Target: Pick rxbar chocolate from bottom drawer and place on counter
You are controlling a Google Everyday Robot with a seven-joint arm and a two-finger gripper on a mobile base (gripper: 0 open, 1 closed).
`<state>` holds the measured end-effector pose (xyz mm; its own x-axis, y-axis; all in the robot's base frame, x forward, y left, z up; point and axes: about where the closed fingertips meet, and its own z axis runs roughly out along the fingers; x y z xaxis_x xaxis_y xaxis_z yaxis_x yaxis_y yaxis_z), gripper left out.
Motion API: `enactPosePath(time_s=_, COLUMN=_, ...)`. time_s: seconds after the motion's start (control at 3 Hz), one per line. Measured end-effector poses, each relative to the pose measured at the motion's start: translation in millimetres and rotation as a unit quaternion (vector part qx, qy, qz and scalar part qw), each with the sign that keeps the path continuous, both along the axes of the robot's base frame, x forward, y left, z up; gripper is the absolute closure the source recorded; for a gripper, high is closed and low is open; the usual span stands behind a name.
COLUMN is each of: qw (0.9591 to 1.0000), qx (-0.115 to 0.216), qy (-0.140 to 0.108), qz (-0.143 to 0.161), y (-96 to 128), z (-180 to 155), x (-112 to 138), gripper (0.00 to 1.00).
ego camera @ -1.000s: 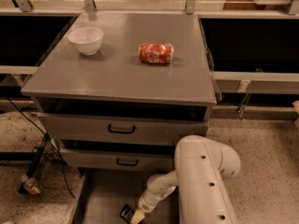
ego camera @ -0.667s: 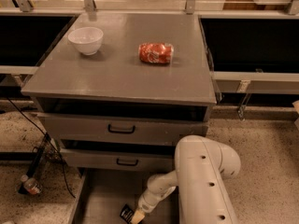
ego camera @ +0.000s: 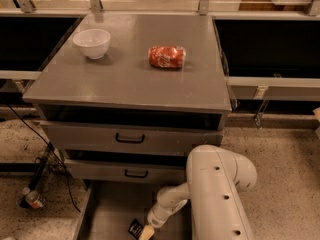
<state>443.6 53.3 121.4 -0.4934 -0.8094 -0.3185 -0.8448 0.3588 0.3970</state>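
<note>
The bottom drawer [ego camera: 107, 209] stands pulled out at the lower edge of the camera view, its plain grey floor showing. The rxbar chocolate [ego camera: 134, 228], a small black wrapper, lies on that floor near the frame's bottom edge. My white arm reaches down into the drawer, and my gripper [ego camera: 145, 232] sits right beside the bar on its right, touching or nearly touching it. Part of the gripper is cut off by the frame edge. Above the drawers, the counter [ego camera: 125, 84] spreads broad and grey.
A white bowl [ego camera: 92, 42] stands at the counter's back left and a red soda can [ego camera: 166, 57] lies on its side near the middle. Two shut grey drawers with black handles [ego camera: 130, 138] sit above the open one. Cables and a small bottle [ego camera: 34, 199] lie on the floor at left.
</note>
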Motion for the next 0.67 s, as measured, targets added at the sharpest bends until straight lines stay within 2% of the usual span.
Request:
enactPosePath(time_s=0.33, qw=1.0000, qx=0.000, qy=0.000, qz=0.000, y=0.0, z=0.0, x=0.0, gripper=0.15)
enactPosePath(time_s=0.67, qw=1.0000, qx=-0.006, qy=0.001, qz=-0.005, y=-0.1, z=-2.8, x=-1.6, gripper=0.33)
